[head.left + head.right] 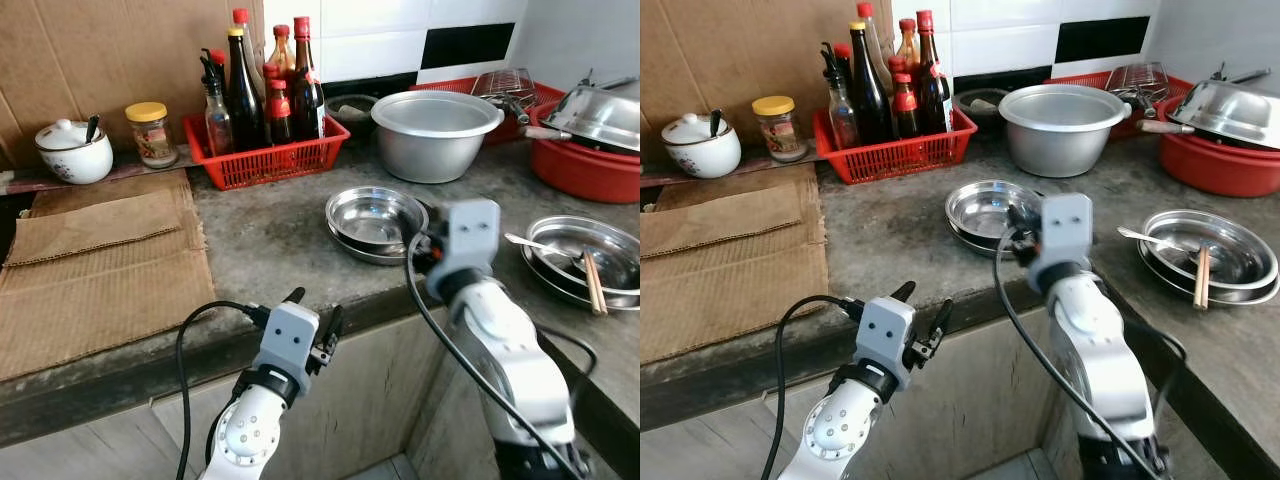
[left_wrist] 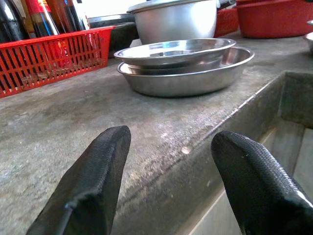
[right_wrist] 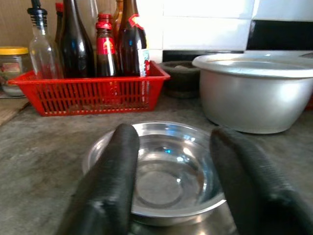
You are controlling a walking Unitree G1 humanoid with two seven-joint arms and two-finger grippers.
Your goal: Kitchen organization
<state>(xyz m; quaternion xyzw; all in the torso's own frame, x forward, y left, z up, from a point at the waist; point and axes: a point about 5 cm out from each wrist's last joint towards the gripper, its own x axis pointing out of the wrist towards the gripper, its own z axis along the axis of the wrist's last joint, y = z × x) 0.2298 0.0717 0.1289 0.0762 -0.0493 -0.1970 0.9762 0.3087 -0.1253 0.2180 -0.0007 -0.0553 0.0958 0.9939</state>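
Two stacked steel dishes sit on the grey counter near its front edge. My right gripper is open just in front of them, its fingers higher than the upper dish. My left gripper is open lower down, at the counter's front edge, left of the dishes. A red basket of sauce bottles stands behind. Another steel plate with a spoon and chopsticks lies to the right.
A large metal pot stands behind the dishes. A red basin with a steel lid is at the back right. Corrugated cardboard covers the counter's left side, with a white sugar bowl and a yellow-lidded jar behind it.
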